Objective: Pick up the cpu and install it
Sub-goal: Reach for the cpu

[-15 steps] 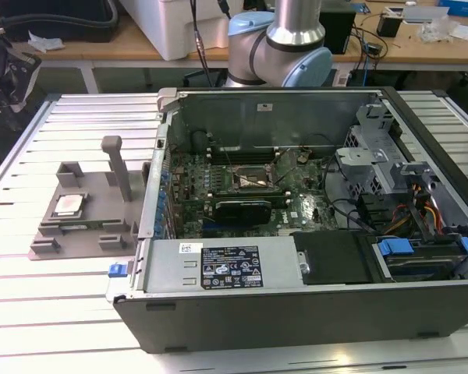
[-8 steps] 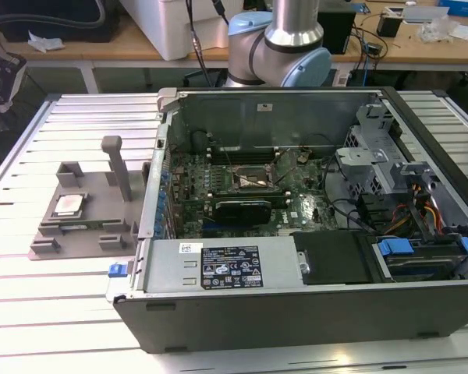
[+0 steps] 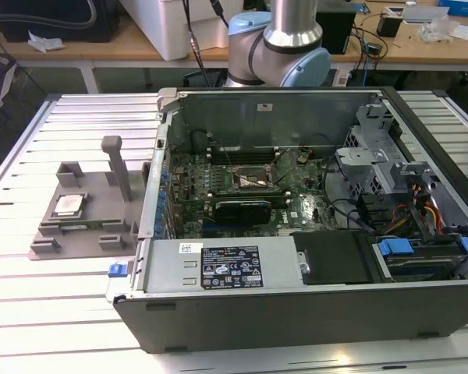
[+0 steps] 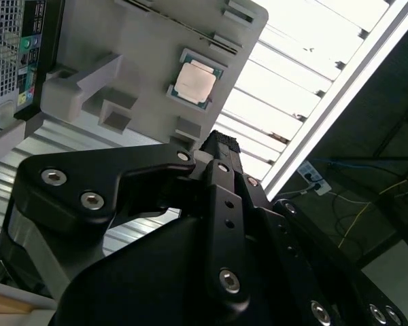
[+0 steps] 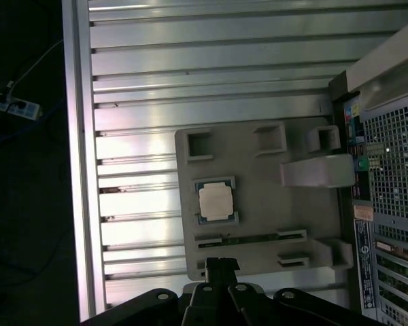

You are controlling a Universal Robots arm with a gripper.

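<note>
The cpu (image 5: 215, 202) sat in a grey tray (image 5: 258, 224) recess on the bench (image 5: 190, 81), held square for pickup. The tool (image 5: 221, 263) hung over it, clenched and empty.

Upright arm (image 3: 290, 35), claw (image 5: 222, 263) pinched together, empty.

- I can read no text anywhere.
- Black label (image 3: 230, 267) on the power supply (image 3: 171, 273): print too fine.
- White sticker (image 3: 190, 248) beside it: likewise.
- Sticker (image 5: 362, 212) on the case back (image 5: 394, 170): unreadable.
- cpu (image 4: 194, 81) top: no legible marks.
</note>
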